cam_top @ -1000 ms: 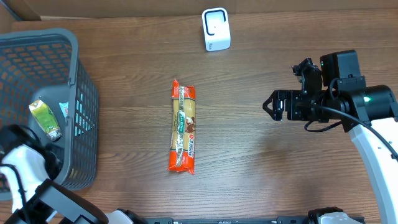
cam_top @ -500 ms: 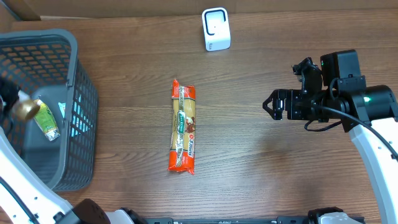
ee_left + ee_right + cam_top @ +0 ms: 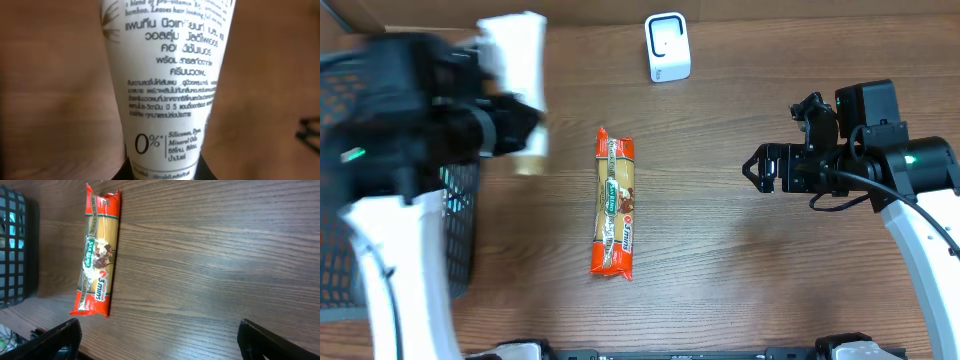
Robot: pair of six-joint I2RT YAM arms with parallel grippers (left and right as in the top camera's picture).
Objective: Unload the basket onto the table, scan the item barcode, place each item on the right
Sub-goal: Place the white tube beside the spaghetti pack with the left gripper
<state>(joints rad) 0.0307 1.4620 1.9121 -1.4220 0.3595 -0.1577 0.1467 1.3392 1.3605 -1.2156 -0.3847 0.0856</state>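
My left gripper [image 3: 518,132] is shut on a white tube [image 3: 512,55] with Thai print and holds it in the air left of the table's middle, blurred by motion. In the left wrist view the tube [image 3: 167,90] fills the frame, pinched near its narrow end by my left gripper [image 3: 162,172]. No barcode shows on the side I see. The white scanner [image 3: 667,47] stands at the back centre. At the right, my right gripper [image 3: 752,169] hovers open and empty; in its wrist view the right gripper [image 3: 160,340] frames bare wood.
An orange spaghetti pack [image 3: 615,205] lies lengthwise mid-table, also in the right wrist view as the spaghetti pack [image 3: 97,255]. A grey mesh basket [image 3: 460,225] stands at the left edge, partly hidden by my left arm.
My left arm has lifted out of the basket with the tube and swung right and back over the table. The right arm has not moved.
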